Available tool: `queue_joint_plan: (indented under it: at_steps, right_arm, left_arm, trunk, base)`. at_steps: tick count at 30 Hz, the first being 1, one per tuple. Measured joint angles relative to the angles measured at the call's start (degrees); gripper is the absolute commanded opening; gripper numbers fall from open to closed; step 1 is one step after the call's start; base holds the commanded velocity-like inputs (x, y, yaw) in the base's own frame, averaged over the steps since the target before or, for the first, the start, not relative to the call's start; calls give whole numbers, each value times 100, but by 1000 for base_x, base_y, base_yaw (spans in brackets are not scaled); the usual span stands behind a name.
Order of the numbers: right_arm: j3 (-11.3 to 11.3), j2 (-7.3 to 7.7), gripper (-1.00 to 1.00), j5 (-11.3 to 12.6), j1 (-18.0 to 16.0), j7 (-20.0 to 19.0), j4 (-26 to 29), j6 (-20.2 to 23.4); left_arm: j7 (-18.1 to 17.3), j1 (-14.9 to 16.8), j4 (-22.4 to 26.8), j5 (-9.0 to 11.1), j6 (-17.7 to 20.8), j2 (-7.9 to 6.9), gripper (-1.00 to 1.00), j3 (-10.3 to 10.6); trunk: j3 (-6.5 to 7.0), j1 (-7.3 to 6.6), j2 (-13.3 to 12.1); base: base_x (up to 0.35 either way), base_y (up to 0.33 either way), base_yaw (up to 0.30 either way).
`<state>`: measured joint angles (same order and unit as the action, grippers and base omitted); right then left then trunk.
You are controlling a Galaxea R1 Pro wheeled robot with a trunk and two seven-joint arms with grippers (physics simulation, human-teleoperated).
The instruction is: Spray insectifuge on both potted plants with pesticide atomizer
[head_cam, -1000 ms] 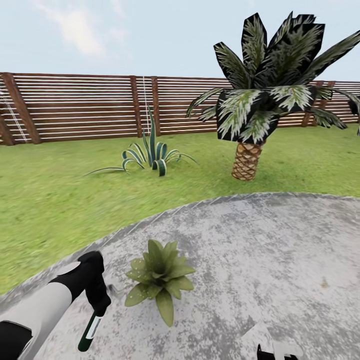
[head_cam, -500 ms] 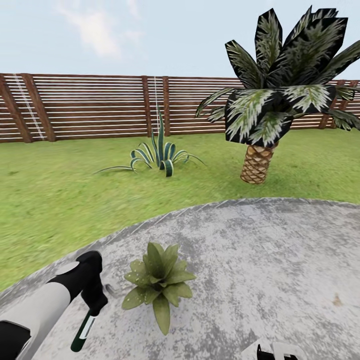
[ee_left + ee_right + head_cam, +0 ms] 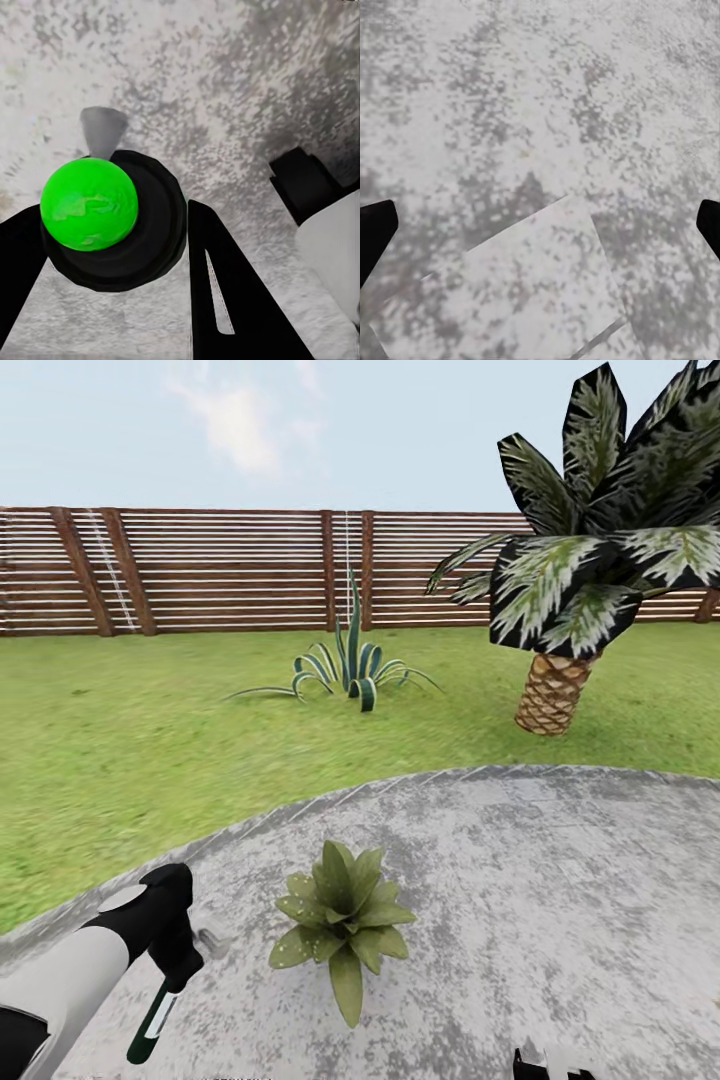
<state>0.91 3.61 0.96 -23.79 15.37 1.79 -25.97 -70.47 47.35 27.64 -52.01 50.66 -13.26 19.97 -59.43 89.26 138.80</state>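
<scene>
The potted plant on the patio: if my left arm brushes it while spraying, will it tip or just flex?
The potted plant sits low, leaves splayed wide over the patio, so it probably resists tipping. Its broad pointed leaves would likely flex first. Its pot is hidden under them, so weight is unclear; it may slide on the smooth paving.

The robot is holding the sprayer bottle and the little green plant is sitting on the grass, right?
Not quite. The left end effector does hold the sprayer bottle, but the little potted plant sits on the grey paved patio, not the grass. The head view shows it.
</scene>
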Motion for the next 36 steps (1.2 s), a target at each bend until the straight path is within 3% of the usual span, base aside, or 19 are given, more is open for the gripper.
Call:
queue_joint_plan:
  at_steps: [13,25,36]
  right_arm:
    - [-1,9,100,0,0,2,0,-2]
    - [-1,0,100,-4,-1,10,-1,-2]
    - [-1,-4,100,-1,0,11,0,-2]
  left_arm:
    - [4,8,74,14,33,51,-100,-5]
    - [-6,12,105,14,27,161,-100,-5]
    - [-41,16,501,13,49,162,-100,-4]
  trunk:
    - [-4,2,0]
    - [-4,-1,0]
    - [-4,1,0]
  base:
    - [-34,-242,40]
    - [-28,-252,266]
    - [-1,-273,229]
